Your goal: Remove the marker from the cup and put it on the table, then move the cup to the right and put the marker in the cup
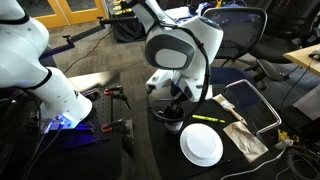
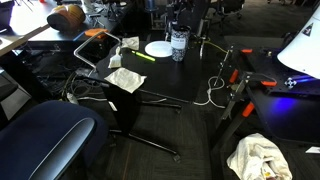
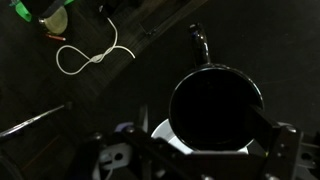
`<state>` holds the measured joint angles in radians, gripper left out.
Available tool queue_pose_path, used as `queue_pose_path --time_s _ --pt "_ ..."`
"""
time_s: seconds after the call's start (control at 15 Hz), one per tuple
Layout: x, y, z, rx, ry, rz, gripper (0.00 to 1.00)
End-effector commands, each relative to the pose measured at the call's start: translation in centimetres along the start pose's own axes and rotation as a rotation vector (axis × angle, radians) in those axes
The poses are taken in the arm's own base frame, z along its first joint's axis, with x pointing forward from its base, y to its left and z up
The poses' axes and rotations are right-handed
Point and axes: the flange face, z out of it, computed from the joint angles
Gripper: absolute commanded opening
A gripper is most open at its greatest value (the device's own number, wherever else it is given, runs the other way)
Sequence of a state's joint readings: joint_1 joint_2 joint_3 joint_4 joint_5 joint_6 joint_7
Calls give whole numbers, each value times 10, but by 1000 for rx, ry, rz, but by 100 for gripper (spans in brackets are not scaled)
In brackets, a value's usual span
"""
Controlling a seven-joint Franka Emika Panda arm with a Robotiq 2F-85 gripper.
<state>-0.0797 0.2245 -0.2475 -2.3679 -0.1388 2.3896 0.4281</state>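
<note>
The cup [image 3: 215, 105], dark and glossy, fills the wrist view from above, its handle [image 3: 200, 42] pointing away and its inside dark. My gripper [image 3: 210, 140] hangs right over it, open, with one finger over the cup's opening and the other outside it. In both exterior views the gripper [image 1: 172, 106] [image 2: 179, 38] stands low over the cup [image 1: 173, 122] [image 2: 179, 53] on the black table [image 1: 150, 160] [image 2: 180, 80]. The yellow-green marker [image 1: 205, 119] [image 2: 143, 56] lies flat on the table, apart from the cup and out of the wrist view.
A white plate [image 1: 201, 145] [image 2: 158, 48] lies close beside the cup, and a sliver of the plate [image 3: 165, 135] shows under it. Crumpled paper [image 1: 243, 136], a white cable [image 3: 85, 55] [image 2: 213, 90], a green object [image 3: 45, 15] and a chair frame [image 1: 255, 100] surround the spot.
</note>
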Motion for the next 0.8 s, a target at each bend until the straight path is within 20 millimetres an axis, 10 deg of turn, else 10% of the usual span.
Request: queue_pose_path --time_s 0.0,0.73 --pt "-31 6 -28 -24 53 -9 100" --pt "-40 -74 -102 25 316 -260 100"
